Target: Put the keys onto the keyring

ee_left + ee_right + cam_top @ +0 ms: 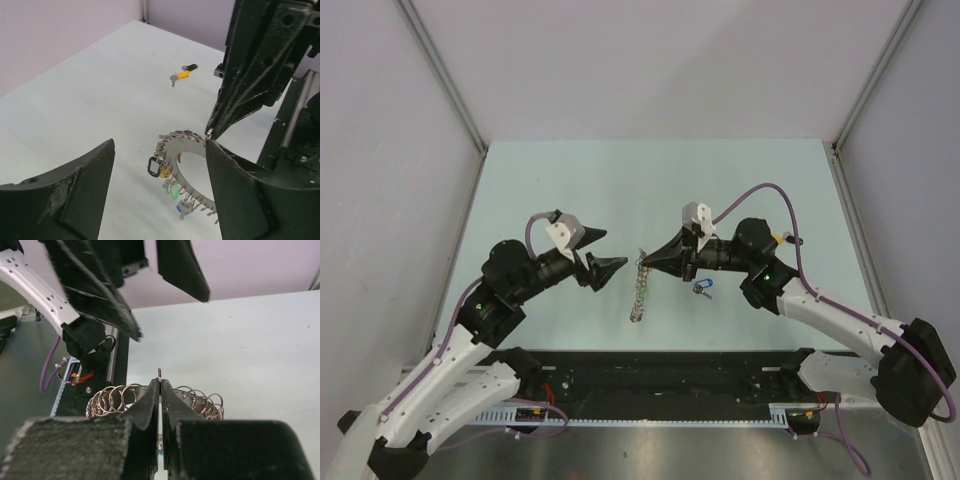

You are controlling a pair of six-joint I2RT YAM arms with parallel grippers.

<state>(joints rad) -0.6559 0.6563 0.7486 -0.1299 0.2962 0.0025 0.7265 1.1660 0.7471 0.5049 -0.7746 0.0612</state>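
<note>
The right gripper was shut tight on the top edge of the keyring. The thin edge of the ring sat pinched between its two fingers. The keyring hung down from that gripper, standing on its side over the pale counter. I could not tell if its bottom touched the counter.

The left gripper was wide open and held nothing. It sat just beside the keyring, with both fingers to the left of the ring and not touching it.

Little keys lay on the counter behind the keyring. One had a black head and one had a green head.

Two more keys lay on the counter, well apart from the keyring. One had a yellow head and one had a black head.
</note>
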